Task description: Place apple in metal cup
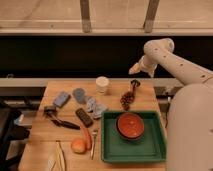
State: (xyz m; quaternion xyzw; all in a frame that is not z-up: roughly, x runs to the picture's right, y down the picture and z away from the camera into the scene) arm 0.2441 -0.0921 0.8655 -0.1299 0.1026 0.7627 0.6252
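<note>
The apple (78,145), small, round and yellow-orange, lies near the table's front left, right beside the long orange carrot (86,136). The metal cup (135,84), small and dark, stands at the back right of the table, just behind a dark reddish bunch (128,99). My gripper (134,69) hangs at the end of the white arm, above and slightly behind the metal cup, far from the apple. Nothing shows in it.
A white cup (102,84) stands at the back centre. A green tray (111,150) at the front right holds a red bowl (130,125). Grey-blue objects (62,98), a black remote (83,117), a black tool (59,121) and a fork (93,142) lie on the left half.
</note>
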